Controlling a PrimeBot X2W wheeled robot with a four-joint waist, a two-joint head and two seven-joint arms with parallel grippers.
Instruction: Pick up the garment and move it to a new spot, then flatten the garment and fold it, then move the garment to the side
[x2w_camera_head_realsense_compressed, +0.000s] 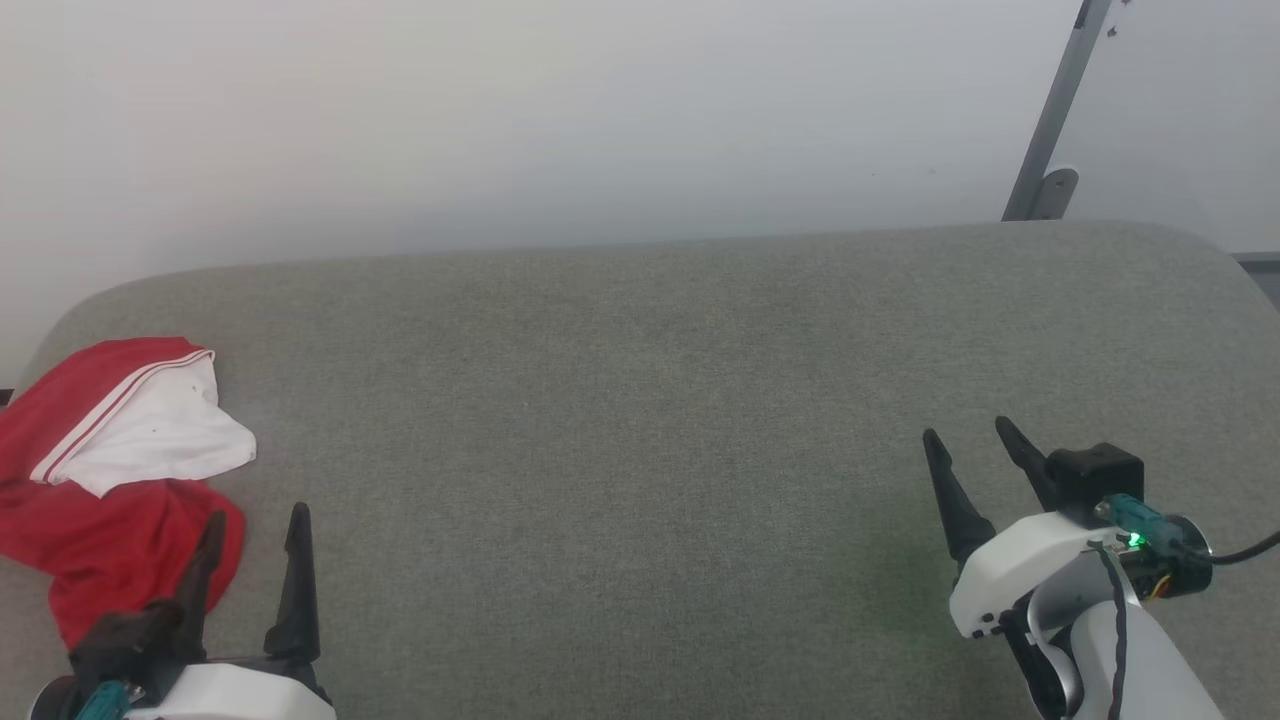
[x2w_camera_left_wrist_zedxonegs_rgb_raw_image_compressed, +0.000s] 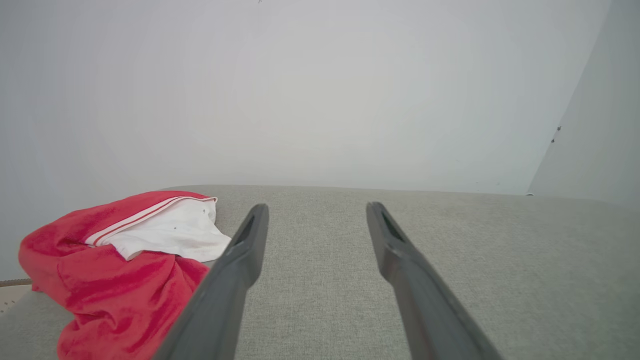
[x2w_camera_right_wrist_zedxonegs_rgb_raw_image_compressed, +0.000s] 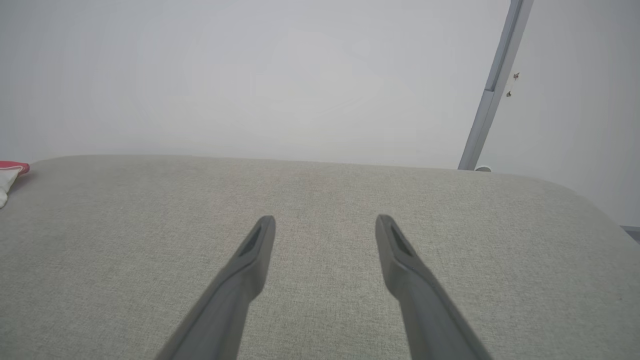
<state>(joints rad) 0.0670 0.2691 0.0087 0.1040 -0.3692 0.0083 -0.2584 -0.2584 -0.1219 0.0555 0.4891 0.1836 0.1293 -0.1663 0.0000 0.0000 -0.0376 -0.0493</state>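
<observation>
garment (x2w_camera_head_realsense_compressed: 110, 480): crumpled red-and-white heap, left edge of frame, on grey fabric surface (x2w_camera_head_realsense_compressed: 640, 400) | left jaws: open, empty, lower left, one finger (x2w_camera_head_realsense_compressed: 203, 565) overlapping the red fabric, contact unclear | right jaws: open, empty, lower right, well apart from garment

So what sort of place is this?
Probably a bare test room, not a lived-in home. A broad grey woven-fabric cushion stands before a plain white wall, a slanted grey metal bar runs up it, and a crumpled red and white fabric shirt lies at the cushion's left end.
</observation>
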